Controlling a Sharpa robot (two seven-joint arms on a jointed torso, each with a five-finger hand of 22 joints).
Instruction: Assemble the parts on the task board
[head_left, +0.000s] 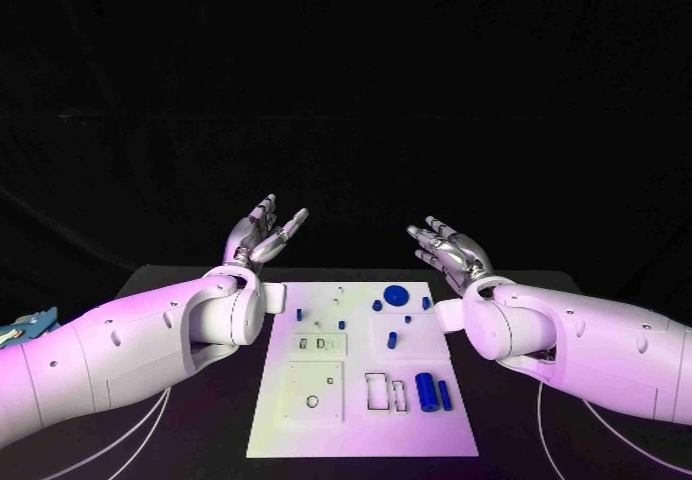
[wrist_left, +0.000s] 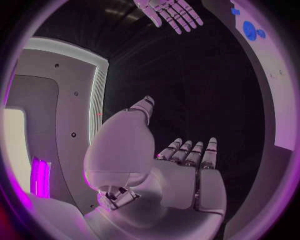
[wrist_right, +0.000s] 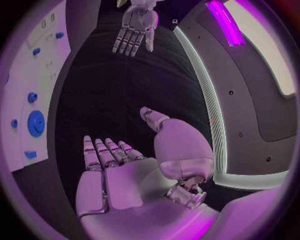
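Task board (head_left: 361, 420) lies lower centre on the desk (head_left: 188, 420), its small parts hard to make out; left hand (head_left: 264, 232) and right hand (head_left: 449, 250) hover empty, fingers spread.

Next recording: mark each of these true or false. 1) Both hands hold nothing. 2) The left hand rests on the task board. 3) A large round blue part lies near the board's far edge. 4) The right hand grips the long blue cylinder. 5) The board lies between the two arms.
1) True: the left hand and the right hand are open, fingers apart.
2) False: it is raised beyond the far end of the task board, touching nothing.
3) True: the round blue part lies there.
4) False: the blue cylinder lies on the board's near end, untouched.
5) True: one arm comes in on each side of it.
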